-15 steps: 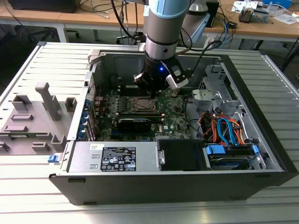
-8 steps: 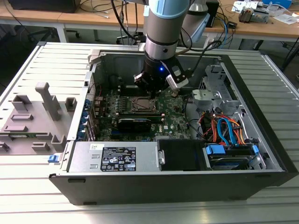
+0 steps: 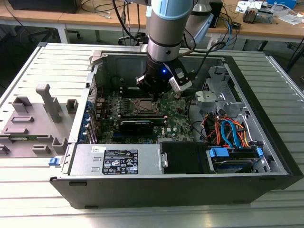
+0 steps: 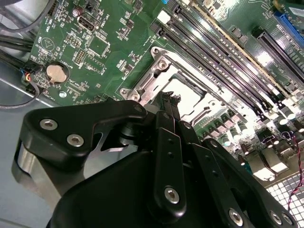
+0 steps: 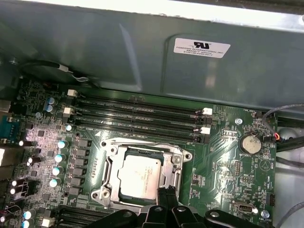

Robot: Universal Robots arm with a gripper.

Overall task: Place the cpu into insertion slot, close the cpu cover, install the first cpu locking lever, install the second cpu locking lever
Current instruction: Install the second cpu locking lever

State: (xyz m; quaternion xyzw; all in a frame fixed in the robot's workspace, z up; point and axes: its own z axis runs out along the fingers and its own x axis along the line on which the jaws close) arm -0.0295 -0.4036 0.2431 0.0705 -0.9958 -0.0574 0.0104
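Note:
The cpu [image 5: 140,176] lies flat in the insertion slot [image 3: 142,106], silvery top up. The cpu cover [image 5: 142,151] is folded down around it, and the chip shows through its window. In the second wrist view the cpu [image 4: 186,92] and cover [image 4: 153,80] appear just past my fingertips. My gripper [image 5: 166,194] hangs low over the socket's edge with its black fingers pressed together. In the exterior view the gripper [image 3: 156,95] sits right above the socket inside the open case. No locking lever is caught between the fingers.
Long black memory slots [image 5: 137,114] run beside the socket, toward the case wall [image 5: 142,47]. A coin battery [image 5: 250,144] sits on the board. The power supply [image 3: 118,159] and coloured cables [image 3: 228,133] fill the case front. A grey fixture [image 3: 33,118] stands outside at the exterior view's left.

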